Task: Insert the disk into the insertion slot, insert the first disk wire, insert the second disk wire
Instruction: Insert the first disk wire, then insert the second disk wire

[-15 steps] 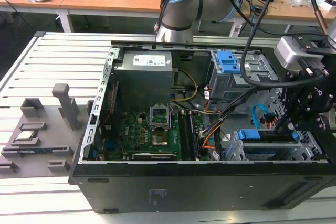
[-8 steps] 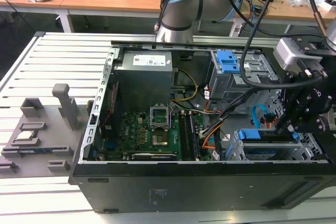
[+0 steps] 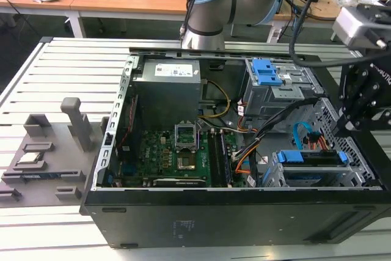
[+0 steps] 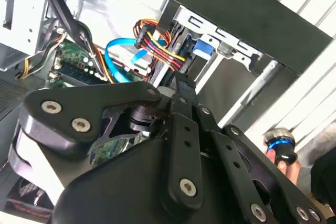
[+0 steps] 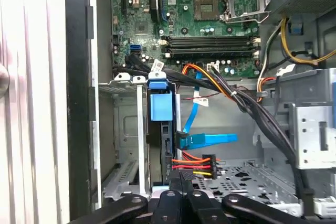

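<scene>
Robotics lab bench.
An opened computer case point(image 3: 232, 212) lies on a slatted aluminium table point(image 3: 67, 65); cable-strewn desks point(image 3: 122, 1) stand behind the robot arm point(image 3: 211, 4).

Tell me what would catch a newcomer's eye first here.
The disk, bright blue carrier and all, sits in the insertion slot in the first wrist view. Next to it lie a blue flat cable and a red-yellow-orange wire bundle, with the gripper close to that bundle.
</scene>
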Motion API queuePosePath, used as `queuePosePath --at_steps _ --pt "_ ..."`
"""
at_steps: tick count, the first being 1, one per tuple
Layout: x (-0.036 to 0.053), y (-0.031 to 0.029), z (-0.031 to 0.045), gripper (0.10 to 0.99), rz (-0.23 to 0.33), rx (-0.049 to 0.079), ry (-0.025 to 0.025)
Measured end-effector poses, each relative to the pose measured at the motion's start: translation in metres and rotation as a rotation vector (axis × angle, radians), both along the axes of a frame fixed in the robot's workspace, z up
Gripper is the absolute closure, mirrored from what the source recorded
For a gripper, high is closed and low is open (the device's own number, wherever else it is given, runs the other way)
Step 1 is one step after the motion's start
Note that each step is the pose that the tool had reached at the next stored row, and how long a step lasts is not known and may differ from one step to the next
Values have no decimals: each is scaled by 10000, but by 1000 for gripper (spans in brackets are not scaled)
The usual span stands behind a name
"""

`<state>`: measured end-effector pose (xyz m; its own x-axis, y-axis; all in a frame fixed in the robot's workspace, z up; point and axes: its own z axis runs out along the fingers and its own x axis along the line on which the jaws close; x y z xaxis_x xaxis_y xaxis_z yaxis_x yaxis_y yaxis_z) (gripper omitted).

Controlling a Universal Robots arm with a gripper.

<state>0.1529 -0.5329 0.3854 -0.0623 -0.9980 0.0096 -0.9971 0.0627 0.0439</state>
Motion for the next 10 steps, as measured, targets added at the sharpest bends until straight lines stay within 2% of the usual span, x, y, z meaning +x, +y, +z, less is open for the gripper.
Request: queuePosePath --at_steps 1,10 --pt "0 1 24 980 0 0 0" --pt "0 1 29 973 0 -1 0"
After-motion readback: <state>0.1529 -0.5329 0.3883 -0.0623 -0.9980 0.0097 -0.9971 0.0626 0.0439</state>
